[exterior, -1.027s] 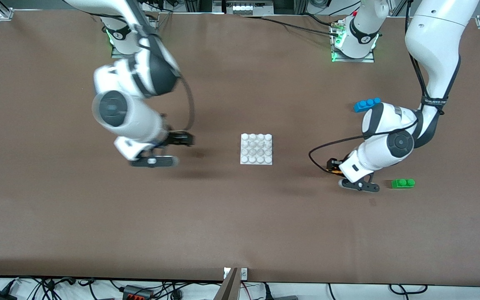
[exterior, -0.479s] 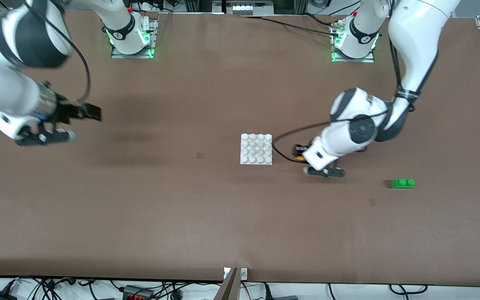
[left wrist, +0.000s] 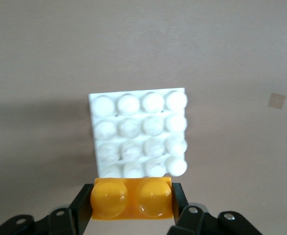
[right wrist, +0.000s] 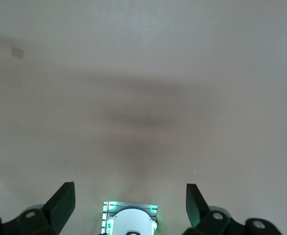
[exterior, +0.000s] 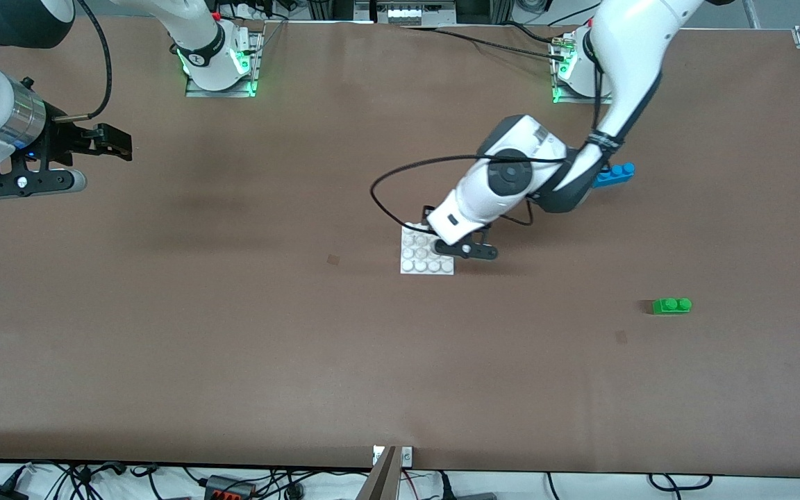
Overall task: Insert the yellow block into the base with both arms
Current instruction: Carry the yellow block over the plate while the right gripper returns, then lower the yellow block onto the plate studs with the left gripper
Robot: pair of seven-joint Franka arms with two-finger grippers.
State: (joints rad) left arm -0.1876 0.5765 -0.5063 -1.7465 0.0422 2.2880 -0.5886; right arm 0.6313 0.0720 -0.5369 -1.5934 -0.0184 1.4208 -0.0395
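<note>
1. The yellow block (left wrist: 131,199), studs up, is clamped between the fingers of the left pincer (left wrist: 131,203), which hangs over the base's (exterior: 417,262) edge toward the left arm's end of the bench (exterior: 233,333). The block is airborne and not yet seated, judging from the wrist view.
2. The base, a white studded plate, lies flat mid-bench. The block's long side looks roughly parallel to its stud rows, likely so the block can be pressed straight down.
3. The right pincer (exterior: 105,139) hangs released and empty over bare bench at the right arm's end, well apart from the base; that arm waits.
4. A blue brick (exterior: 617,173) lies farther from the front camera than the base, partly hidden by the left arm. A green brick (exterior: 671,305) lies nearer. Neither blocks the approach.
</note>
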